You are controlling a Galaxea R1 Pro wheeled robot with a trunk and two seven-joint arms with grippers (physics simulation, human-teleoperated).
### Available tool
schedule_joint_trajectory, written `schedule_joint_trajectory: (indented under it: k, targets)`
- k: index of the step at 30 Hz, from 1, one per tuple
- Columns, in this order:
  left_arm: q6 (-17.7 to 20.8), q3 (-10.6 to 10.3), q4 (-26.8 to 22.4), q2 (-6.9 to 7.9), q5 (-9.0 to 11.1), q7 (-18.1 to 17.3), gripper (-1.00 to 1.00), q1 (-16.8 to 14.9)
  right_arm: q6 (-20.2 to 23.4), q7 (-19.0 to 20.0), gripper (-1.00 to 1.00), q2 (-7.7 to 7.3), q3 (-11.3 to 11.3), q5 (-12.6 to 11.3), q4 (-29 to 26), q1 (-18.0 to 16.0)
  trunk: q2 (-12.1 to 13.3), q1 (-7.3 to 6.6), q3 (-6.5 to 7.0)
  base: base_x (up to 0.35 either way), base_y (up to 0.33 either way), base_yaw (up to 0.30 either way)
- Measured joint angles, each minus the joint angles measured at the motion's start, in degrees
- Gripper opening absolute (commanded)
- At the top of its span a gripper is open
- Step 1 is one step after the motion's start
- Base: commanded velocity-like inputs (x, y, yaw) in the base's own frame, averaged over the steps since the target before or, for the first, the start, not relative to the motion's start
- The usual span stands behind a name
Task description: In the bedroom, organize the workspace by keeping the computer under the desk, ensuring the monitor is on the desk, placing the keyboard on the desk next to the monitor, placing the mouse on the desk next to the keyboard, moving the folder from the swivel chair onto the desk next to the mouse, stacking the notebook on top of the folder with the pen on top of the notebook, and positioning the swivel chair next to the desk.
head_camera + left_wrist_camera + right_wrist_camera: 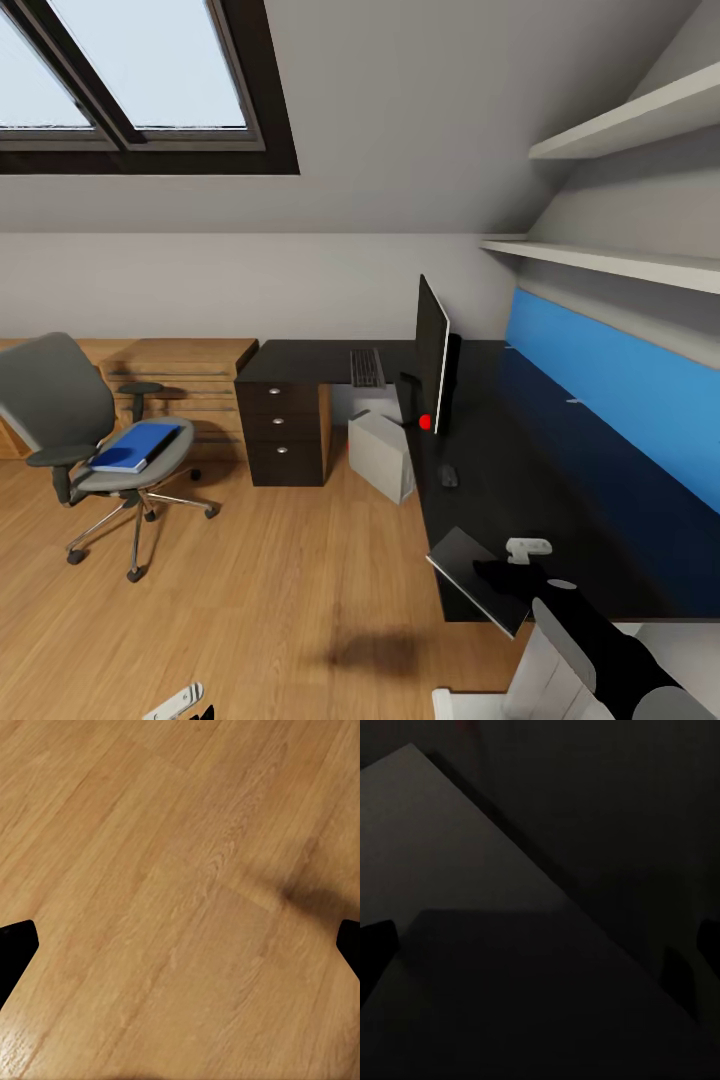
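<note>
Right tool [497,577] over notebook [475,572] at desk [560,500] corner, grip unclear, left tool's fingers [16,949] spread above floor [180,870]

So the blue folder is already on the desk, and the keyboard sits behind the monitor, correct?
Not quite. The head view shows the blue folder on the swivel chair seat, not on the desk. The keyboard does sit behind the monitor.

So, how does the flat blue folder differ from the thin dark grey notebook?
The flat blue folder lies on the grey swivel chair's seat; the thin dark grey notebook sits at the black desk's near edge, overhanging it. The folder is untouched; the right gripper is at the notebook. Both are flat rectangles.
</note>
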Motion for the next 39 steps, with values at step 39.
schedule_joint_trajectory:
  k: [39]
  targets:
    - [0.0, 0.08, 0.06, 0.26, 0.0, 0.09, 1.0, 0.0, 0.07, -0.03, 1.0, -0.13, -0.16, 0.29, 0.01, -0.01, 0.0, 0.0, 0.0, -0.043, 0.0, 0.0]
